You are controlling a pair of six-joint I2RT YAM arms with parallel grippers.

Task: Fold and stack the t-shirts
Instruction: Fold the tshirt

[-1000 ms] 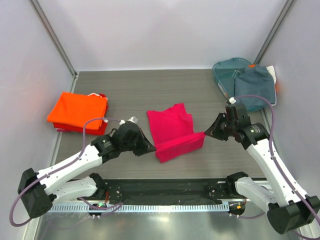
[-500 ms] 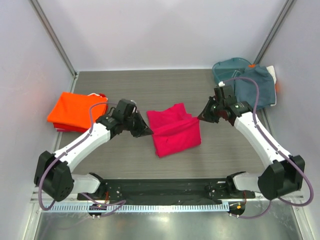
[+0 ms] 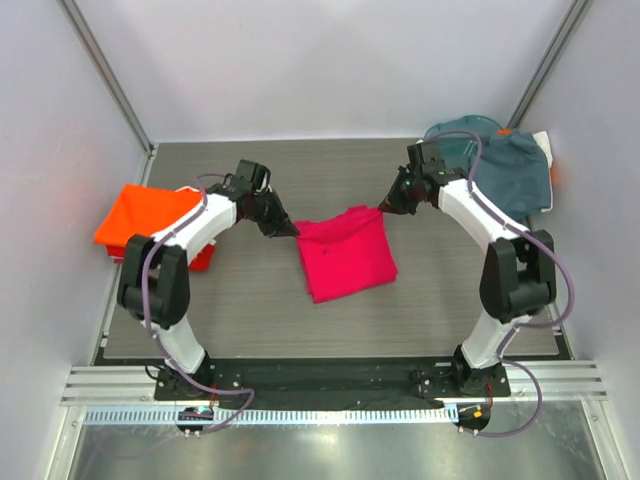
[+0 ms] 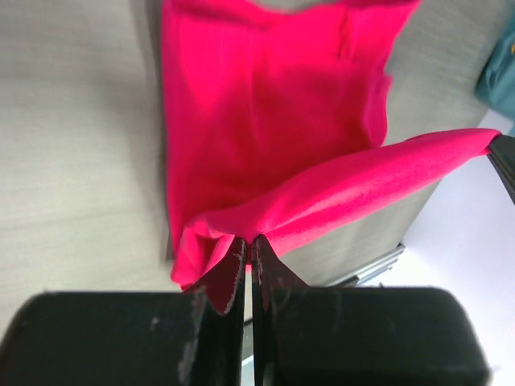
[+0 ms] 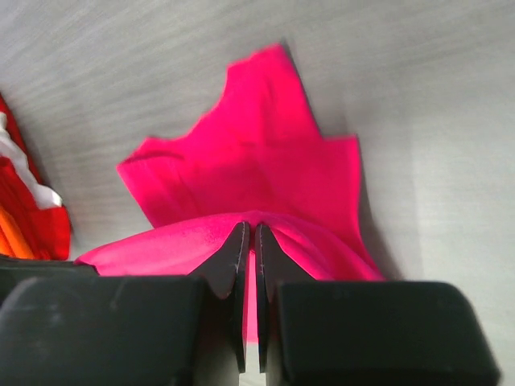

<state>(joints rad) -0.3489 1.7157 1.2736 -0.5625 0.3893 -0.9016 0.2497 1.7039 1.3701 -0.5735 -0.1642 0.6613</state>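
Top external: magenta-pink t-shirt (image 3: 345, 260) at mid-bench, near part flat on the bench (image 3: 250, 310), far edge raised and drawn taut between both arms. Left jaws nipped shut on its far-left corner, right jaws nipped shut on its far-right corner; seen likewise in both wrist views, pink cloth caught between closed fingers (image 4: 229, 273). Folded orange t-shirt (image 3: 150, 218) at the bench's left edge, well apart. Grey-blue t-shirts (image 3: 512, 170) heaped over the teal basket (image 3: 432, 140) in the far-right corner.
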